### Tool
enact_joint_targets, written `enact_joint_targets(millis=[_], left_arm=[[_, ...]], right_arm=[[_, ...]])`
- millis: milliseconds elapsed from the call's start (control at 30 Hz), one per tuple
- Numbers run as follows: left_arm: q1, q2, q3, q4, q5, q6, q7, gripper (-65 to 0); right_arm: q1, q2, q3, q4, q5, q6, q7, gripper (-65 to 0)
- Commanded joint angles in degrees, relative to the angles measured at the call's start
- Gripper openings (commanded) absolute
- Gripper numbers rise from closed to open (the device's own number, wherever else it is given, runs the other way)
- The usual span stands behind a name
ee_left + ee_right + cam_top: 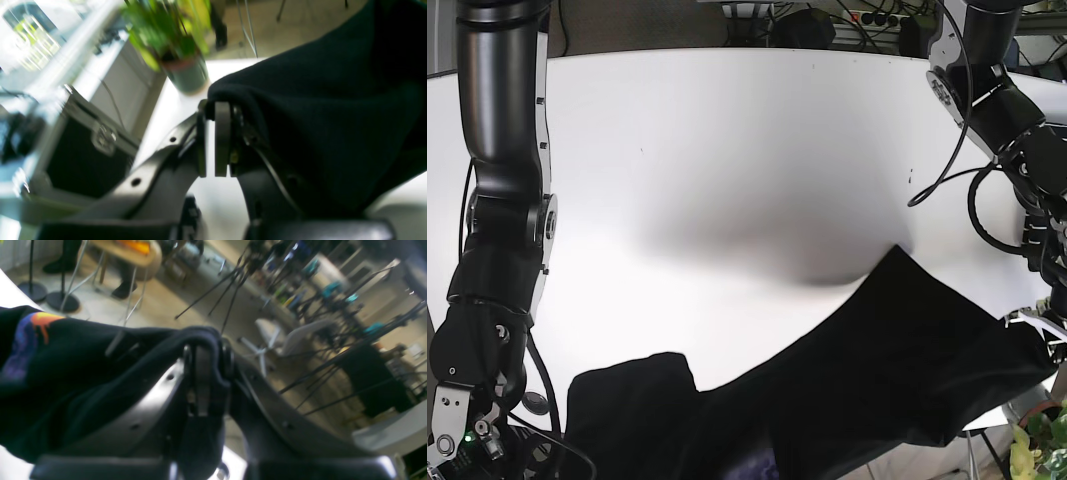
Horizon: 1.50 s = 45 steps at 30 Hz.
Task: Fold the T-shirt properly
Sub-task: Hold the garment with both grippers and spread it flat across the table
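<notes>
The black T-shirt [877, 370] hangs raised over the near edge of the white table [727, 150], stretched between the two arms. My left gripper [210, 108] is shut on a fold of the T-shirt [317, 116], which drapes away to the right of the fingers. Cloth of the T-shirt [83, 373] wraps over the tips of my right gripper [205, 351], which is shut on it. A purple and orange print [30, 336] shows on the fabric. In the base view only my left gripper is partly visible, at the right edge.
A potted plant [180, 50] stands near the table corner, also the plant [1037, 440] at the lower right. A black case [86, 150] sits beside the table. Tripods and a white chair [283, 336] stand on the floor beyond.
</notes>
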Motion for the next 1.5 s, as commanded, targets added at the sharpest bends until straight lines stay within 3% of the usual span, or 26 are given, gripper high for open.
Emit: enact_joint_targets(millis=[0, 267, 500, 767, 1200, 1467], left_arm=[[-4.01, -3.13, 0.02, 0.57, -0.52, 0.27, -0.29, -65.0], [-9.28, -9.19, -1.48, -7.07, -0.96, 0.18, -0.73, -65.0], [-8.23, -9.19, -3.06, -7.43, -0.87, -1.58, -0.82, -65.0], [-1.98, -7.61, -4.03, -7.34, -0.96, -1.67, -1.08, -65.0], [10.5, -4.8, -8.07, -4.79, -0.96, -5.8, -1.08, -65.0], [18.85, -1.02, -11.24, -2.33, -0.96, -7.47, -1.08, -65.0]], right_arm=[[3.67, 0.39, 0.35, 0.91, 0.04, -0.64, 1.64, -62.8], [3.32, 1.89, 2.64, 0.65, 0.13, -0.64, 1.55, -62.8], [-3.1, 3.56, 3.43, 2.49, 0.57, -0.64, 1.55, -62.8], [-14.62, 3.3, 11.43, 4.96, 0.74, -0.2, 0.5, -62.8], [-35.45, 3.38, 22.24, 11.37, 12.52, -0.64, 0.32, -62.8], [-47.06, 3.3, 29.71, 11.81, 21.84, -0.64, -3.81, -62.8]])
